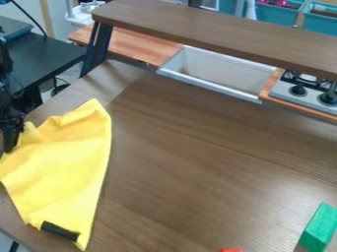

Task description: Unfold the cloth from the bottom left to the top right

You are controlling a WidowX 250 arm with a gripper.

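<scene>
At the left edge of the camera view, the black gripper hangs low beside the upper left edge of the yellow cloth. Whether it touches or holds the cloth, I cannot tell. The cloth lies on the left part of the brown table, wrinkled near the gripper, with one corner pointing up toward the back and a narrow one at the table's front. A short black piece lies at the cloth's lower edge.
A green block lies at the lower right of the brown table, and a red object shows at the bottom edge. Behind are a raised shelf, a white sink and a stove.
</scene>
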